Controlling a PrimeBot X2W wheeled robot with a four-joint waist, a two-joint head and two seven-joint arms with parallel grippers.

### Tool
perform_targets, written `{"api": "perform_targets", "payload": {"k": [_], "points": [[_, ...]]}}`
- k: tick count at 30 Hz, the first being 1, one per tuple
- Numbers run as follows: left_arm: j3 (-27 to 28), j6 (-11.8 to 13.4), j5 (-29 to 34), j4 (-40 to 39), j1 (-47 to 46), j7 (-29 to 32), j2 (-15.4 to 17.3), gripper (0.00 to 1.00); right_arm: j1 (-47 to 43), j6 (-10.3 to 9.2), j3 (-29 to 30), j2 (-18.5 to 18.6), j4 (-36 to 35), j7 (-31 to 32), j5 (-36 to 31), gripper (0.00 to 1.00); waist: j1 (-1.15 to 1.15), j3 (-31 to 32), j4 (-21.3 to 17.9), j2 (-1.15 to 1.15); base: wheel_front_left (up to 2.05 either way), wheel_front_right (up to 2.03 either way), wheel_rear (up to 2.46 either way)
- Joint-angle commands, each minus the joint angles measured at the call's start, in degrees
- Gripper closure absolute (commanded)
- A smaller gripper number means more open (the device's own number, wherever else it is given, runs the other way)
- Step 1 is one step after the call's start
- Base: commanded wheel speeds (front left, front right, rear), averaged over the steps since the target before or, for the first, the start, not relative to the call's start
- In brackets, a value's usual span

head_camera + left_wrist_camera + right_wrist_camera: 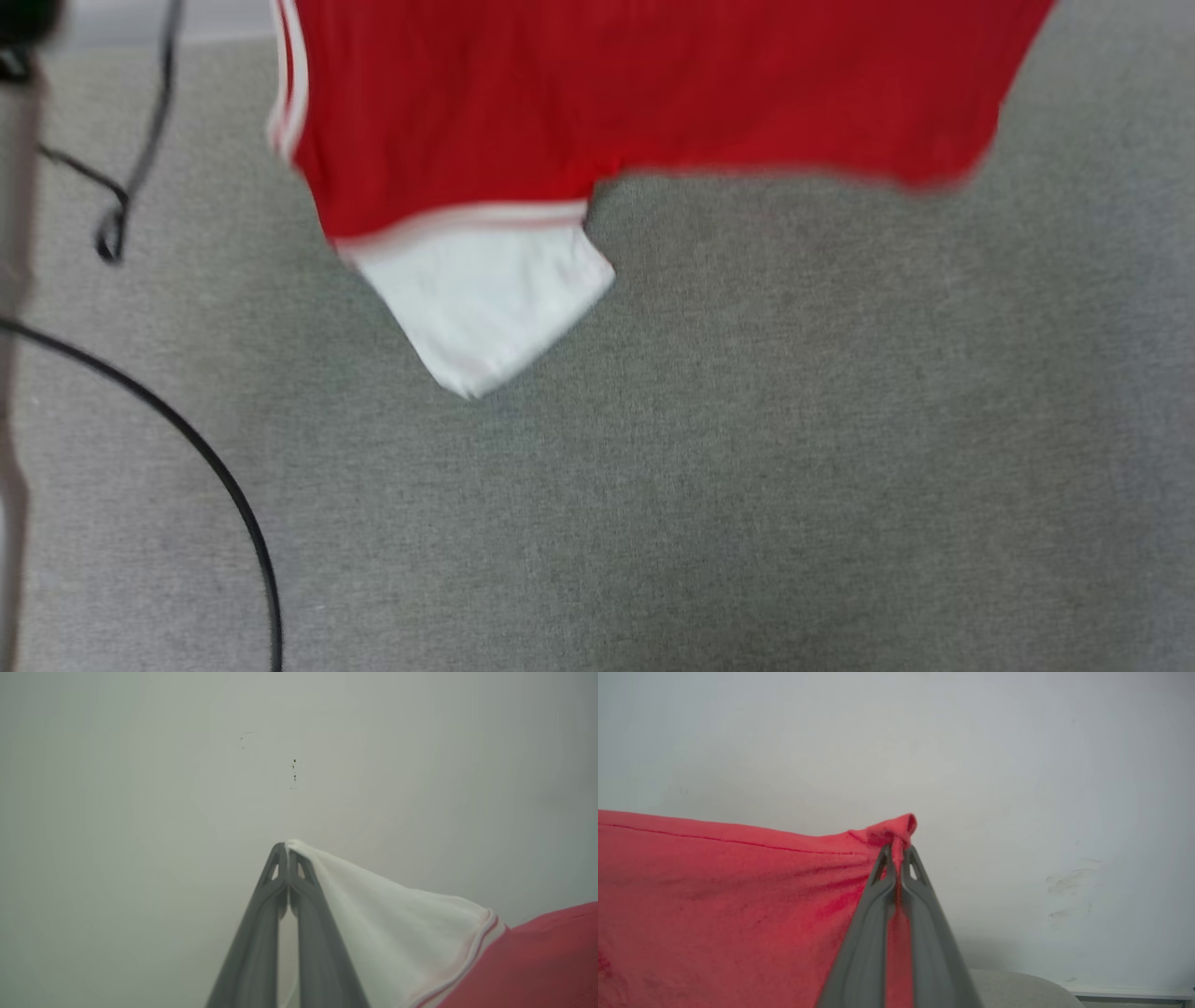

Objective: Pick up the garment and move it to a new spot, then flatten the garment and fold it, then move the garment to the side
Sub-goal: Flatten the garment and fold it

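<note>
The garment (597, 103), red with a white sleeve and striped trim, hangs from the top of the head view above the grey surface, its white sleeve dangling lowest. In the left wrist view my left gripper (287, 848) is shut on the tip of the garment's white sleeve (397, 933), which drapes away to the right. In the right wrist view my right gripper (896, 851) is shut on a bunched red corner of the garment (738, 896), whose cloth spreads to the left.
A grey fabric surface (747, 467) lies under the hanging shirt. Black cables (215, 476) curve along its left side. Both wrist views face a pale wall (1017, 765), with a rounded grey edge (1017, 989) low at the right.
</note>
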State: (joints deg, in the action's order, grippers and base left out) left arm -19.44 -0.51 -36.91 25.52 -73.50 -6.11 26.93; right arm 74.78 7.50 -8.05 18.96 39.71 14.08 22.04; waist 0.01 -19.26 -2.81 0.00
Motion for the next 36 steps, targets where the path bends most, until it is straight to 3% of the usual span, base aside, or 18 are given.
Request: {"api": "perform_targets", "payload": {"k": [1,11,19,27,36], "points": [[0.3,-0.2,0.5,0.7,-2.0,-0.3,0.3,1.0,1.9,-0.02,0.5,-0.1,-0.1,-0.7,-0.7,1.0,-0.01,-2.3,-0.2,0.0,0.0,0.0,0.0],[1.1,-2.3,3.0,11.2,-22.8,-2.4,1.7,1.0,16.3,-0.03,4.9,-0.5,-1.6,-3.6,-5.4,1.0,-0.01,-11.9,-0.3,0.0,0.0,0.0,0.0],[0.5,-3.7,2.8,16.9,-29.7,-3.6,0.3,1.0,23.0,-0.03,4.9,-1.8,0.0,-4.2,-6.0,1.0,-0.01,-18.9,0.6,0.0,0.0,0.0,0.0],[1.0,-5.4,0.1,22.7,-26.2,-5.6,-0.6,1.0,22.2,-0.03,0.1,-1.3,5.5,-6.2,-4.1,1.0,-0.01,-21.7,1.5,0.0,0.0,0.0,0.0],[2.1,-6.8,-6.0,27.6,-11.7,-7.4,-0.4,1.0,8.9,-0.04,-10.6,1.2,7.9,-8.8,2.0,1.0,-0.01,-15.9,1.0,0.0,0.0,0.0,0.0]]}}
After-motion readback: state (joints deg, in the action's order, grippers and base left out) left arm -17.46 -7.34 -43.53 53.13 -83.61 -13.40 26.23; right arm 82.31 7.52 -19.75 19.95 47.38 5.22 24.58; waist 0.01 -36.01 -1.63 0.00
